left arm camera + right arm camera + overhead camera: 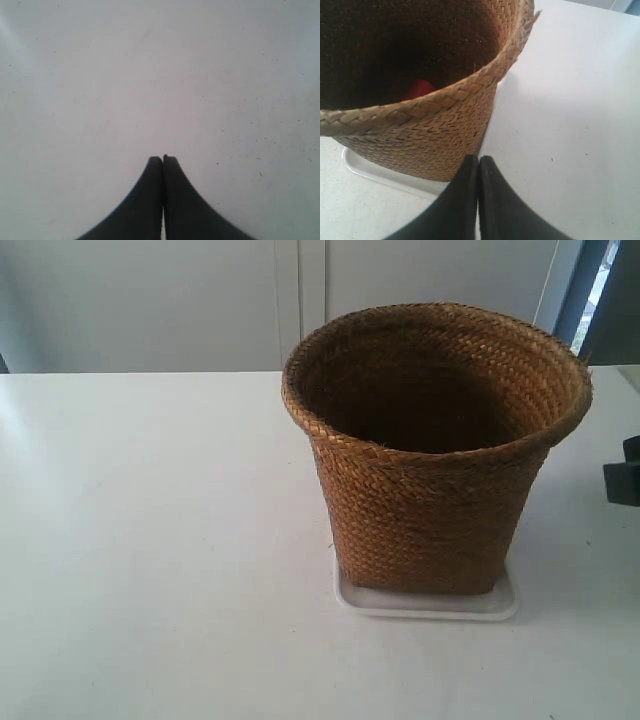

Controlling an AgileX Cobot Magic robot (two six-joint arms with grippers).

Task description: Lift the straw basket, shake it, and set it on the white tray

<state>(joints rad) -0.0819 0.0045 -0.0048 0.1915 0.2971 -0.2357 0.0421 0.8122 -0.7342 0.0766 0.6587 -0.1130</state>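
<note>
where straw basket tops white tray, white table spreads — left gripper, right gripper closed, empty.

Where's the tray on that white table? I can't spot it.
Start at the white table, whose one big thing is the brown straw basket. The white tray lies directly under the basket, showing only as a thin strip around its base. Its raised rim and rounded corners set it off from the flat tabletop.
</note>
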